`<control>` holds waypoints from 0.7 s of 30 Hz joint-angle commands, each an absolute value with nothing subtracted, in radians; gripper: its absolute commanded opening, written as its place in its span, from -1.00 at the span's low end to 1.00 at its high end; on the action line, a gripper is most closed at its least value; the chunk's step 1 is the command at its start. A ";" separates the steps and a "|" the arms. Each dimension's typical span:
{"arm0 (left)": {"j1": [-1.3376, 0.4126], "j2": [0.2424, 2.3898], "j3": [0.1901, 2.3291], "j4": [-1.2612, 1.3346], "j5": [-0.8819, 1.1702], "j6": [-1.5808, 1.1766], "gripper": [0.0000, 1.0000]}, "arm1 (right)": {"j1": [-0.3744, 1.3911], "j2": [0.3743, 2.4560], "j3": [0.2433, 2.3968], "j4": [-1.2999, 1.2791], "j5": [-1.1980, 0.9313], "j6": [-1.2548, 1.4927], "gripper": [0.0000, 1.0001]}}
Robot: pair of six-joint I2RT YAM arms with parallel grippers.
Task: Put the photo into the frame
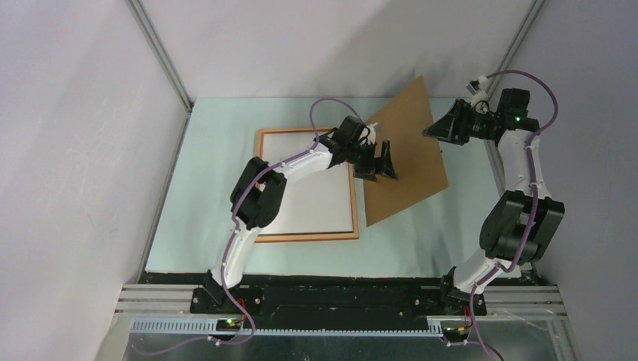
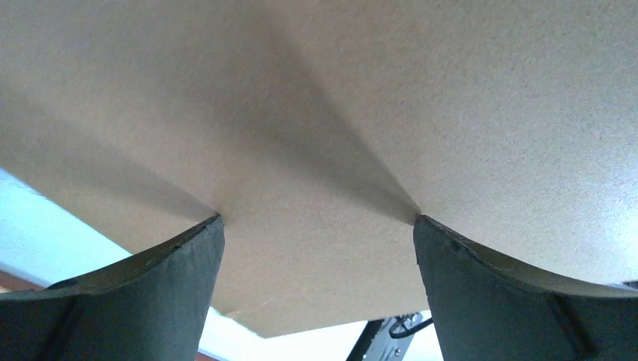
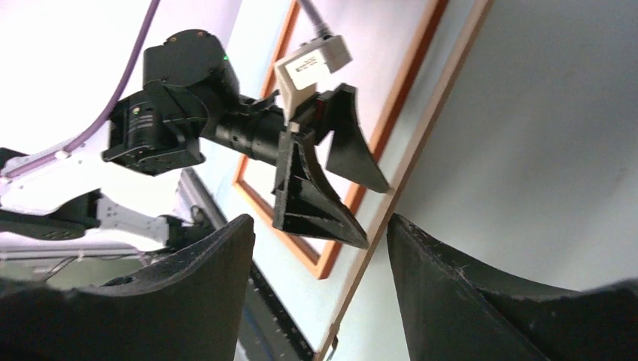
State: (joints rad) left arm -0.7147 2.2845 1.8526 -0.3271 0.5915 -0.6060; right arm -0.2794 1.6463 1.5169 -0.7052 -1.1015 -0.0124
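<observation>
The frame (image 1: 308,237) lay flat on the counter (image 1: 203,188). A white sheet filled it, judged to be the photo (image 1: 320,203) lying face down. The backing board (image 1: 410,150) stood tilted just right of the frame. The left end effector (image 2: 316,219) was open, fingertips against the board. The right end effector (image 3: 320,222) was open at the board edge away from the frame. Outstanding: refitting the board.

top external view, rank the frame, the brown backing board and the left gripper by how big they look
1. frame
2. backing board, tilted up, so foreshortened
3. left gripper, clearly smallest
</observation>
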 commanded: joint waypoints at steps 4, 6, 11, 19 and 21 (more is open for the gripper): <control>-0.770 2.182 1.796 -0.238 0.647 -0.657 0.99 | -0.191 1.626 1.589 -0.785 -1.235 0.068 0.38; -0.768 2.161 1.786 -0.236 0.649 -0.657 0.99 | -0.174 1.626 1.601 -0.781 -1.235 0.079 0.39; -0.759 2.118 1.765 -0.233 0.645 -0.652 0.99 | -0.145 1.618 1.626 -0.782 -1.226 0.096 0.41; -0.705 2.072 1.742 -0.233 0.643 -0.646 0.99 | -0.128 1.599 1.677 -0.838 -1.219 0.080 0.44; -0.687 2.049 1.732 -0.234 0.643 -0.640 0.99 | -0.121 1.594 1.678 -0.841 -1.216 0.080 0.45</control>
